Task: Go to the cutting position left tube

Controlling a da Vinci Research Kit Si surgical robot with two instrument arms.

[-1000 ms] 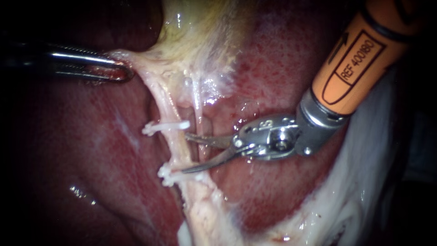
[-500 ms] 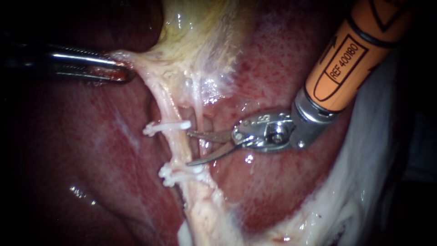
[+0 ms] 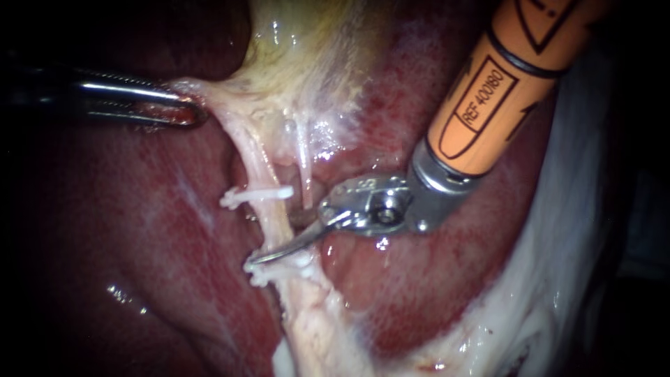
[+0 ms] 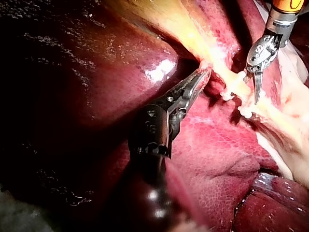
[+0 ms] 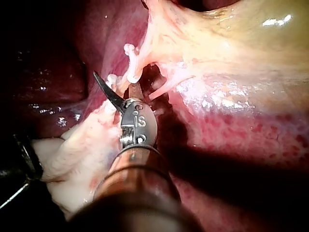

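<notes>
Left tube [image 3: 257, 167]: pale cord stretched from the gallbladder's lower edge across the liver. The bare stretch between its two clips is the cutting site.
Upper clip [image 3: 256, 195], lower clip [image 3: 279, 267]: white, each clamped across the left tube.
Right instrument [image 3: 278, 239]: blades parted, gripping nothing. One blade lies across the front of the left tube, close against the lower clip. The other passes behind the tube, so the tube sits in the gap.
Position (judged): nearly reached, though biased toward the lower clip rather than centred between the two.
Right tube [image 3: 305, 174]: thinner strand just beside the left tube, on the side from which the blades enter, near their hinge.
Left instrument [image 3: 185, 112]: jaws clenched on a pale fold [image 3: 209, 94] at the left tube's upper end, holding the tube taut.
Gallbladder [image 3: 307, 49]: yellowish sac beyond that upper end.
Liver [image 3: 139, 230]: dark red bed behind the left tube.
Risk, clip: closing here could strike or loosen the lower clip, because the front blade's tip lies at it.
Risk, wrong strand: advancing further could draw the right tube into the blades' throat.
Risk, liver: the rear blade's tip is hidden behind the left tube and could nick the bed.
</notes>
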